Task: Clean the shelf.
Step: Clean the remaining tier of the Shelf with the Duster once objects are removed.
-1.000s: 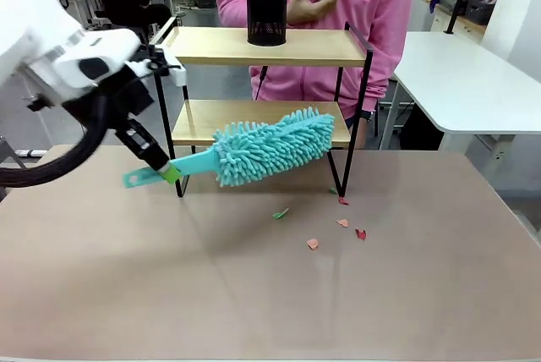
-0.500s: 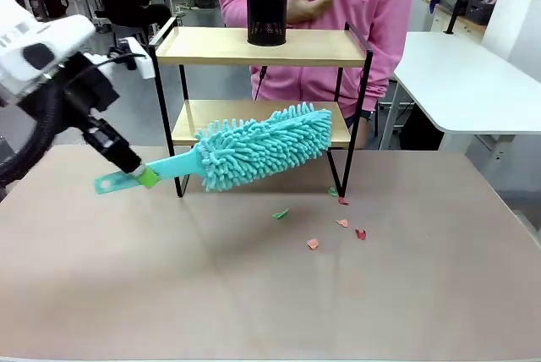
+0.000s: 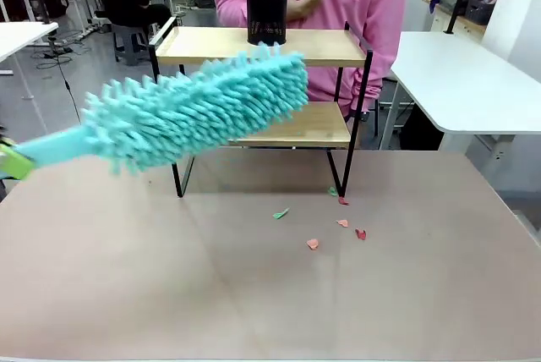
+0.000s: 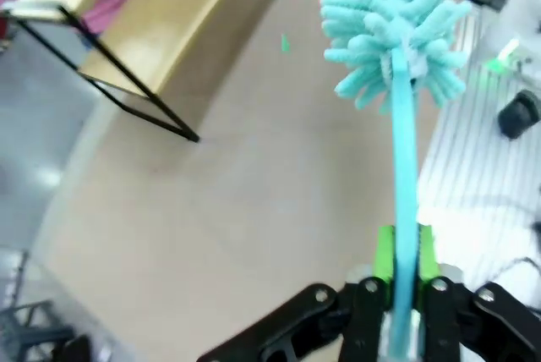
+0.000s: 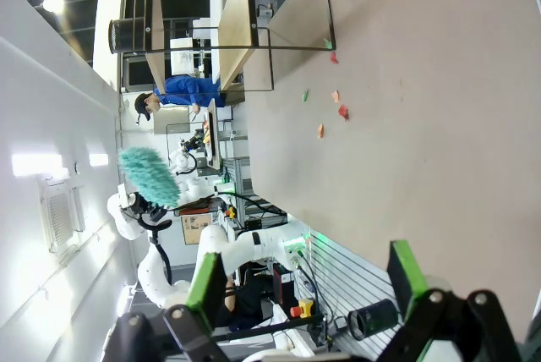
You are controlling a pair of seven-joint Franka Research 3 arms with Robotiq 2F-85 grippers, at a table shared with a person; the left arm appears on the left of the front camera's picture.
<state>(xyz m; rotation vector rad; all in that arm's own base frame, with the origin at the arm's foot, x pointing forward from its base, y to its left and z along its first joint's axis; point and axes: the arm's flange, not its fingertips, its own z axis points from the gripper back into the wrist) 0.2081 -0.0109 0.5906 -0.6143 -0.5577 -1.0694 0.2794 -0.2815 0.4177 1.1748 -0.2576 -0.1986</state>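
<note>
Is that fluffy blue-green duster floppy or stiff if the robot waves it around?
The duster has fuzzy strands that look soft, so they'd probably bend and wobble. Its thin handle runs straight out of the left gripper, so it's likely fairly stiff. It's probably light for its size: a pinch at the handle's end carries it.

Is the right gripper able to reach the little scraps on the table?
Probably yes. The right gripper is open, and the scraps lie on bare table before the shelf; the duster hangs high, off to the left.
</note>
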